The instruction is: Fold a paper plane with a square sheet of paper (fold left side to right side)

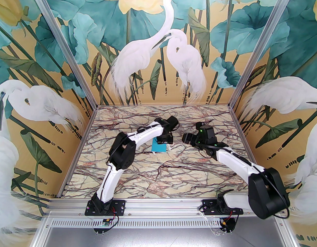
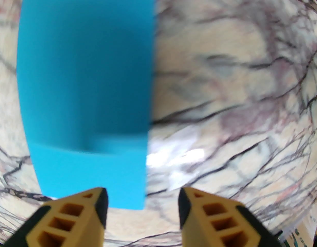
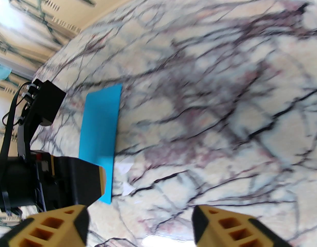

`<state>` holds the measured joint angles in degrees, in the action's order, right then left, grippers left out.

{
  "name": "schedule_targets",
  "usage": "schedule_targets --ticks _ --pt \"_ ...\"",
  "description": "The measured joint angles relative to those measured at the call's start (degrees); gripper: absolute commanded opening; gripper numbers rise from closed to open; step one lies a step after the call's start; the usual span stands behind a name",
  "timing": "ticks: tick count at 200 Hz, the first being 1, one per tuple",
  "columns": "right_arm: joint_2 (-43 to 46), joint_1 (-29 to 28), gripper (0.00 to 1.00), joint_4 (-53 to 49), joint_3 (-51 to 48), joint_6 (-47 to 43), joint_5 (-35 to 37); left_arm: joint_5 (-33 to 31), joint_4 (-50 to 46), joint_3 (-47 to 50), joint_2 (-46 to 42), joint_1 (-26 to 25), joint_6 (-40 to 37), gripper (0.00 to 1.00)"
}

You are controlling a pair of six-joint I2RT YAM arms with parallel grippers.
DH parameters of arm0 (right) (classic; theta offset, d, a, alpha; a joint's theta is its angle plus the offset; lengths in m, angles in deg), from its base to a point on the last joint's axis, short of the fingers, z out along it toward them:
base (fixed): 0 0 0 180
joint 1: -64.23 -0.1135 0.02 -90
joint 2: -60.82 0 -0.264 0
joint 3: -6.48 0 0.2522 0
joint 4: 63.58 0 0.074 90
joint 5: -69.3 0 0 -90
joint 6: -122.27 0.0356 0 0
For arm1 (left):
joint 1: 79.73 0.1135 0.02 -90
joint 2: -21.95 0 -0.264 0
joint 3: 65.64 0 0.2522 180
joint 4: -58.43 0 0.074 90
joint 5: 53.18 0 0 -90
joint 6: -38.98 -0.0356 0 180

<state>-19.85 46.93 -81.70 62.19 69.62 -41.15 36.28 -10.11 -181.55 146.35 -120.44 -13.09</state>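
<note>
Marble tabletop [image 1: 148, 179], egret-mural walls [image 1: 45, 60], blue paper [image 1: 159, 147] seemingly folded, left fingers [image 2: 78, 215] and right fingers [image 3: 225, 228] apart, empty.

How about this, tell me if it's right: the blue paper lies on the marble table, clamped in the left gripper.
Wrong on the grip. The left wrist view shows the left gripper open, clamping nothing; the blue paper does lie on the marble table.
</note>
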Motion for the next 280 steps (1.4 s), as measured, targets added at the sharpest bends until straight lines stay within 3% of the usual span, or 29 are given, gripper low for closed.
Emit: schedule_targets --ticks 17,31,37,43,67,105,172,280 --pt "-4.9 -0.7 0.17 1.7 1.4 1.6 -3.5 1.8 4.8 7.9 -6.1 2.7 1.1 0.69" --pt "-9.4 -2.3 0.01 2.8 3.4 2.7 -5.4 2.6 8.6 14.9 -12.0 5.2 1.7 0.88" --pt "-11.1 -3.0 0.0 3.2 4.5 3.5 -6.0 2.8 10.1 17.1 -14.0 5.9 2.4 0.98" --pt "-12.8 -3.9 0.0 3.3 5.6 4.1 -6.4 3.1 12.1 20.0 -16.4 6.9 2.8 0.99" --pt "-19.3 -6.6 0.0 4.0 11.1 4.9 -8.2 5.3 18.8 29.0 -22.0 9.4 4.6 0.99" --pt "-29.0 -8.3 0.0 3.1 20.7 4.8 -9.7 8.9 27.4 37.2 -22.7 11.0 7.2 0.99" --pt "-36.9 -8.6 0.0 -1.3 27.2 2.9 -9.8 14.7 38.7 38.7 -21.5 11.8 9.9 0.91" --pt "-37.8 -8.7 0.0 -2.3 27.6 0.9 -9.6 20.8 43.6 39.3 -17.2 12.2 10.8 0.85"
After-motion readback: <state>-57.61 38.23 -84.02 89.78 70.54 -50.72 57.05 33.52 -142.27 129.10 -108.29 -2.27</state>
